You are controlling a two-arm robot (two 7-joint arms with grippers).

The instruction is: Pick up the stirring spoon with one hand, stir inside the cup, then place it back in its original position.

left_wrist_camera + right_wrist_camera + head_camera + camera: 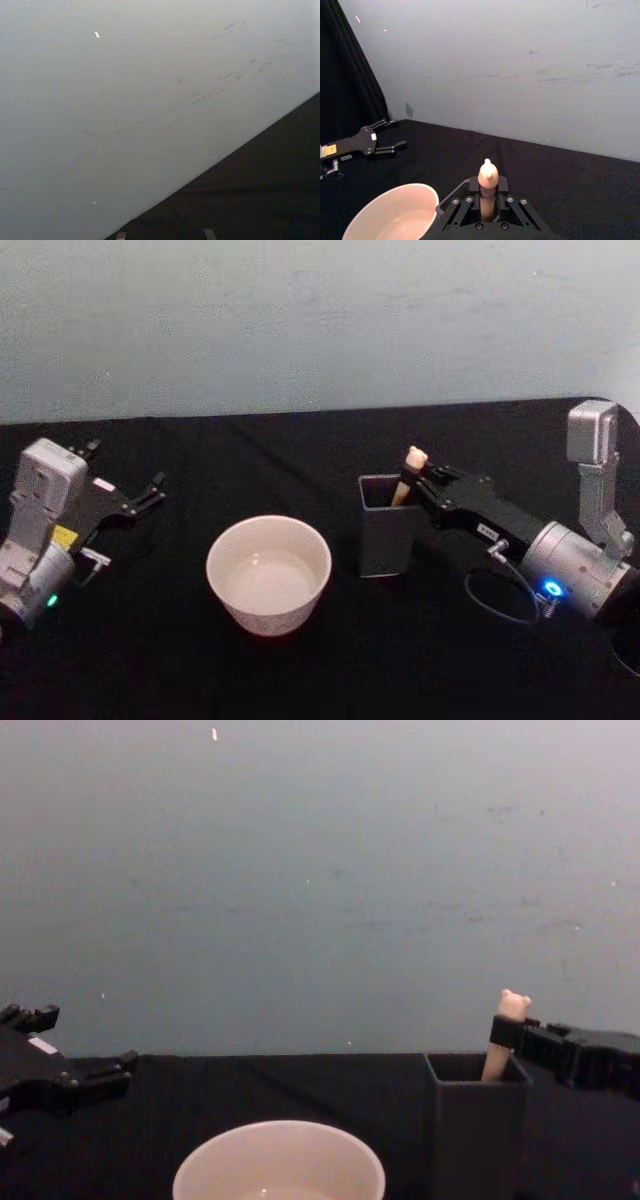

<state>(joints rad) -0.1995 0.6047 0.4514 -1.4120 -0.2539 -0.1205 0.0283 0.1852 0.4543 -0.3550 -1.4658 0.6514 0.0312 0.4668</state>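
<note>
Table [200, 660]: one, black cloth. Cup [269, 573]: one, cream-white, left of the holder [388, 530], apart from it. Holder: one, dark grey. Grippers: two. Right gripper [424, 483] clenched on the spoon [411, 472] handle, which stands in the holder. Left gripper [148, 492] spread, parked far left. Spoon: one. Judgement: open the fingers and leave it in the holder.

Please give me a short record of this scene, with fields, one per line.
spoon: stirring spoon stands in the dark grey holder, bear head up
right gripper: closed on the spoon's handle, just above the holder
left gripper: open, parked at the table's left, holding nothing
cup: between the grippers, left of the holder
table: black cloth
</note>
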